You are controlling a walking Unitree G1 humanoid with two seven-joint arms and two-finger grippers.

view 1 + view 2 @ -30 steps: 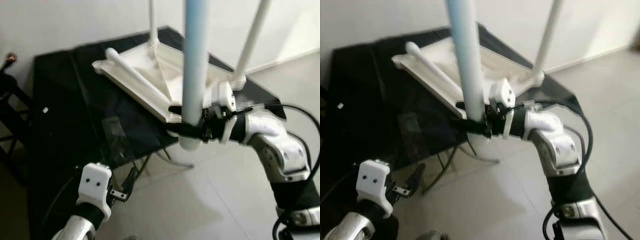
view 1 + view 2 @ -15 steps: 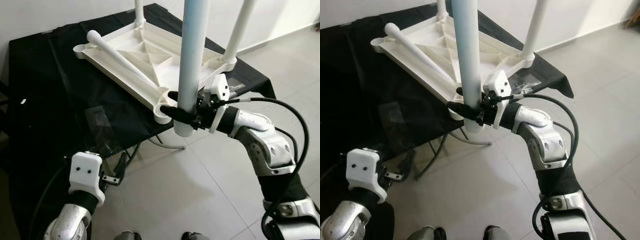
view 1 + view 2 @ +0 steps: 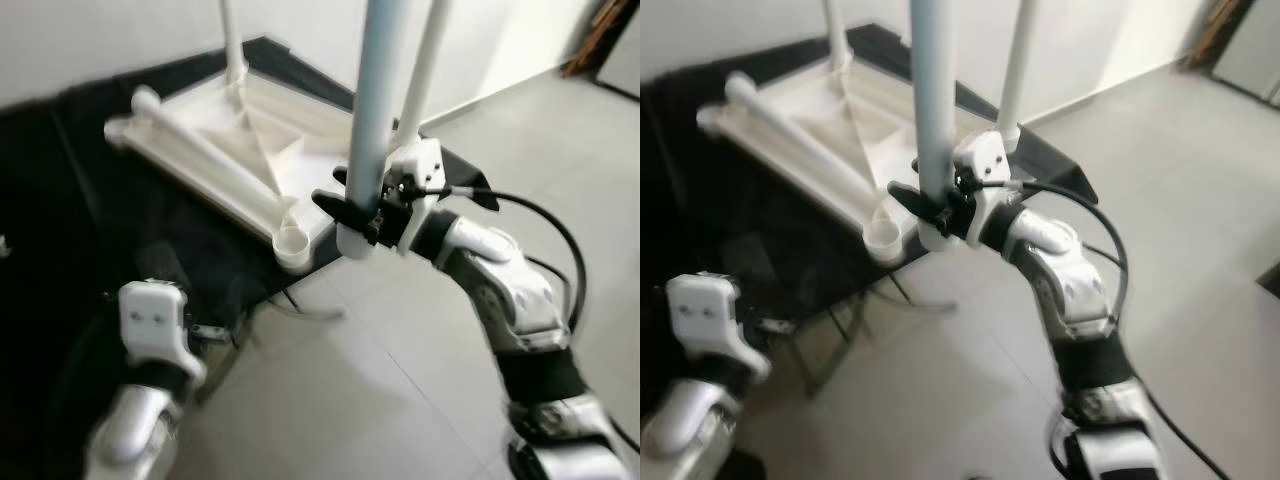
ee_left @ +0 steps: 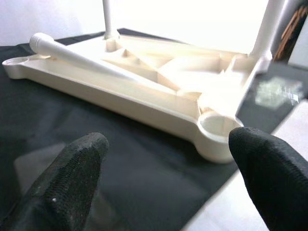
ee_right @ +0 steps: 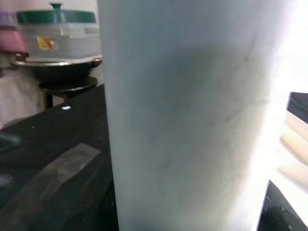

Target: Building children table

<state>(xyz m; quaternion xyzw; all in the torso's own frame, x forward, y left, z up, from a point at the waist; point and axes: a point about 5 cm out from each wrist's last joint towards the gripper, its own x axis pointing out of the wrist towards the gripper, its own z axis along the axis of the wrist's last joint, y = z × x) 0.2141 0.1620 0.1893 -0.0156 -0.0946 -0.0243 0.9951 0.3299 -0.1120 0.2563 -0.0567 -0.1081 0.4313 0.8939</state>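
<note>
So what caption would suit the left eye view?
Right gripper holds a leg upright beside the upturned tabletop's empty socket.

both eye views are softly blurred throughout, most strongly at the lower edge around the left arm (image 3: 150, 350), whose outline smears. daylight falls from beyond the upturned white table top (image 3: 225, 150), on the side away from the camera, leaving the pale floor (image 3: 400, 390) softly shadowed and the black worktop (image 3: 60, 230) dull, with a faint grey reflection. in the left wrist view the area behind the table top is blown out to white, and the two near fingertips (image 4: 67, 183) are fairly sharp. in the right wrist view the held leg (image 5: 187, 120) is a blurred grey mass, glaring white along one side.
</note>
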